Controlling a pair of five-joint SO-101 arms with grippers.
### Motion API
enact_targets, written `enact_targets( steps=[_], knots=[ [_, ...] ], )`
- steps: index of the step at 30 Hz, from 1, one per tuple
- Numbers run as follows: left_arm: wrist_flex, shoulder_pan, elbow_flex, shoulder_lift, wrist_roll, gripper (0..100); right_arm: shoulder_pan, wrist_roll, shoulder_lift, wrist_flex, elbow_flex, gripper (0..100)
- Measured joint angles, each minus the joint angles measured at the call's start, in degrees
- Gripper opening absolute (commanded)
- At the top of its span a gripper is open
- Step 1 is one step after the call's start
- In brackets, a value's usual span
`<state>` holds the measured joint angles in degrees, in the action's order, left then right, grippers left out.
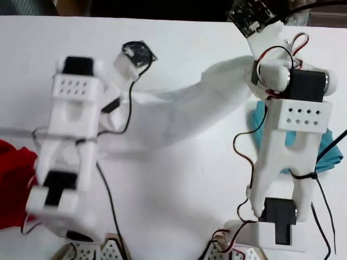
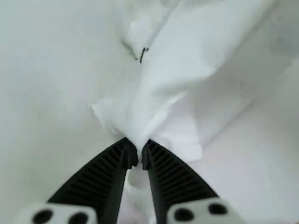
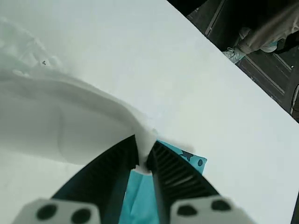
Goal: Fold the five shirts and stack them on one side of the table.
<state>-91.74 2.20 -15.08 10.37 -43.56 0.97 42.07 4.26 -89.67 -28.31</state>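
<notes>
While your left gripper [image 2: 138,156] and right gripper [image 3: 144,156] are each clamping shut on an edge of the white shirt [image 1: 179,108], stretching it across mid-frame, a thin pinch is risking a slip. Three shirts are showing: one white, one red shirt [image 1: 13,179] lower left, one teal shirt [image 1: 332,156] right.

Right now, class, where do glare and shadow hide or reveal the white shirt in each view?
High view: glare merges the white shirt with the table; a soft edge shadow outlines it. Left wrist view: faint fold shadows mark it at the black fingers. Right wrist view: grey shading under its fold separates it.
</notes>
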Motion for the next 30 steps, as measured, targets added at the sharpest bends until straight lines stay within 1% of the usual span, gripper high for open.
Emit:
enact_targets(
  steps=[2,5,8,11,14,17,19,27,30],
  knots=[
    [-0.44,-0.18,-5.54,7.12,0.00,17,0.09,0.00,-2.11,0.70,0.00,2.0],
    [-6.07,-0.26,-15.30,15.56,0.00,24,1.49,0.00,-5.27,1.49,0.00,2.0],
    [-8.79,0.00,-24.09,18.73,0.00,24,2.46,0.00,-6.42,1.67,0.00,2.0],
    [-9.41,0.35,-26.73,18.55,0.00,24,2.37,0.00,-6.51,1.67,0.00,2.0],
    [-9.49,-1.32,-21.80,18.73,0.00,24,2.29,0.00,-6.51,1.67,0.00,2.0],
    [-8.97,-4.84,-14.24,18.64,-0.35,24,2.02,0.00,-6.68,2.02,0.00,2.0],
    [-6.59,-6.33,-10.55,18.73,-0.35,24,1.93,0.00,-6.95,2.20,0.00,2.0],
    [2.37,-6.59,-4.31,18.73,-0.35,24,1.93,0.00,-6.86,2.20,0.00,2.0],
    [4.40,-7.03,-3.16,18.73,-0.35,17,1.93,0.00,-6.86,2.20,0.00,2.0]
  ],
)
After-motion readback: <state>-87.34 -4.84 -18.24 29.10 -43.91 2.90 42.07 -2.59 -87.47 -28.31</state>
